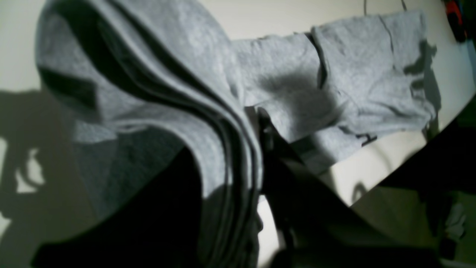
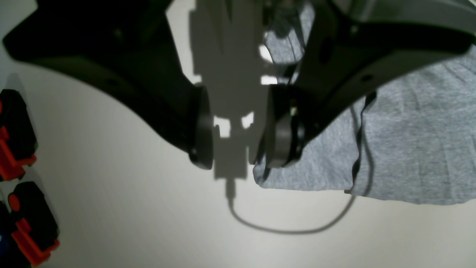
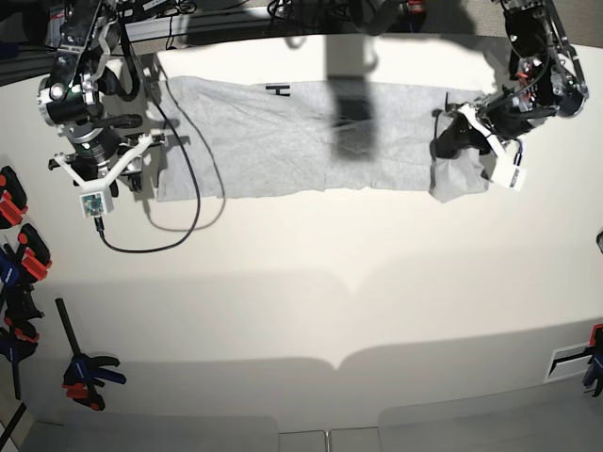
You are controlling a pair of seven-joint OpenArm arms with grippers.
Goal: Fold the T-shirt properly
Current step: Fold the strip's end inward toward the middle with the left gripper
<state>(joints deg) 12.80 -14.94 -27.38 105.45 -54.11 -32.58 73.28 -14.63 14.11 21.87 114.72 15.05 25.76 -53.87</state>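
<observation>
Overhead, left pincer (image 3: pixel 450 143) clamps the T-shirt (image 3: pixel 283 141) edge; right pincer (image 2: pixel 236 128) gapes beside its corner.

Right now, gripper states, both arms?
Left gripper: shut on the T-shirt, bunched end lifted.
Right gripper: open, holding nothing, beside the shirt's edge.

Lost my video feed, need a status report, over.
Left claw shut on T-shirt end, lifted. Right claw open, empty, beside shirt's other edge. Cable's shadow lies over that edge.
</observation>
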